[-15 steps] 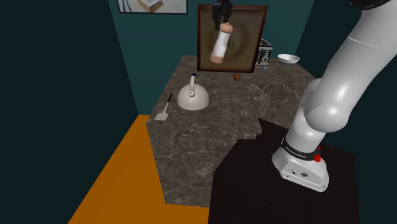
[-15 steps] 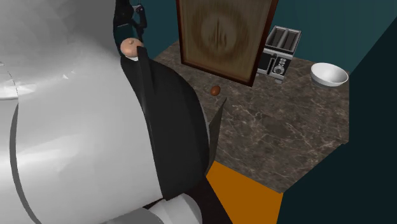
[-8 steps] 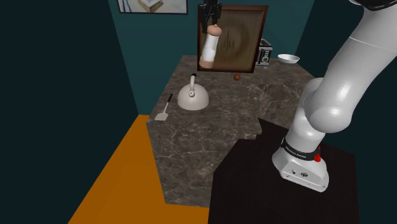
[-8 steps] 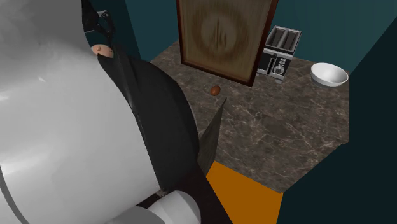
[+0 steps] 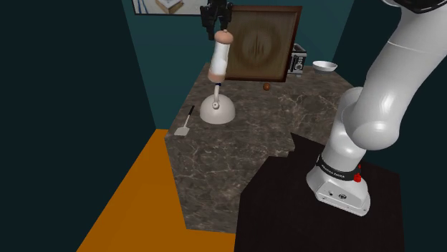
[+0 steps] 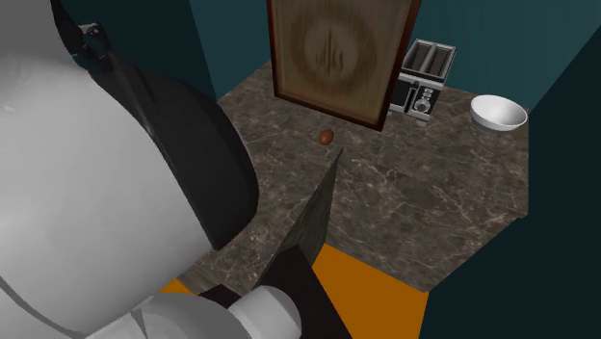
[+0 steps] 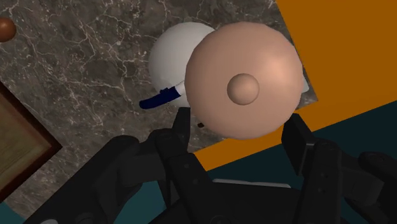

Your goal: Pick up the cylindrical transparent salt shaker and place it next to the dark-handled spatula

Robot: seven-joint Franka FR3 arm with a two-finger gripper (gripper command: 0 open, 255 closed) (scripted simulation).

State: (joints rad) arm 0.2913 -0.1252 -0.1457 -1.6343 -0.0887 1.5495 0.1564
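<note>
We're taking the biggest thing first. The white Franka arm (image 5: pixel 372 107) is reaching from its black box stand (image 5: pixel 301 215) to a spot high above the white dome-shaped kettle (image 5: pixel 217 109). Under the kettle, the dark veined stone counter (image 5: pixel 243 157) is carrying everything. Behind the kettle, toward the shoulder view's right, a brown framed wooden board (image 5: pixel 261 44) is standing upright against the wall, prob. parked out of the way.

Next, the all-black two-finger gripper (image 5: pixel 216 14) is hanging over the kettle. Its fingers (image 7: pixel 296 137) are clamping the task's thing, the cylindrical salt shaker w/ white body and pinkish caps (image 5: pixel 219 56). The shaker is hanging near-vertical, a bit tilted, in the air above the kettle and not touching it as far as we can tell. We're judging that the height is there so the carry clears the kettle's handle. In the wrist view the pads are pinching just under the rounded pink cap, w/ the kettle right below.

The dark-handled spatula w/ pale blade (image 5: pixel 185 123) is lying flat just beside the kettle, on the shoulder view's left. We're reading this as mid-transport: what's left is crossing past the kettle, then lowering. The risk is that the free strip btw. kettle and spatula is looking narrow. The counter edge and orange floor (image 5: pixel 122 200) are also lying close beyond the spatula.

Smallest is a little brown ball (image 5: pixel 266 86), resting behind the kettle, well apart.
</note>
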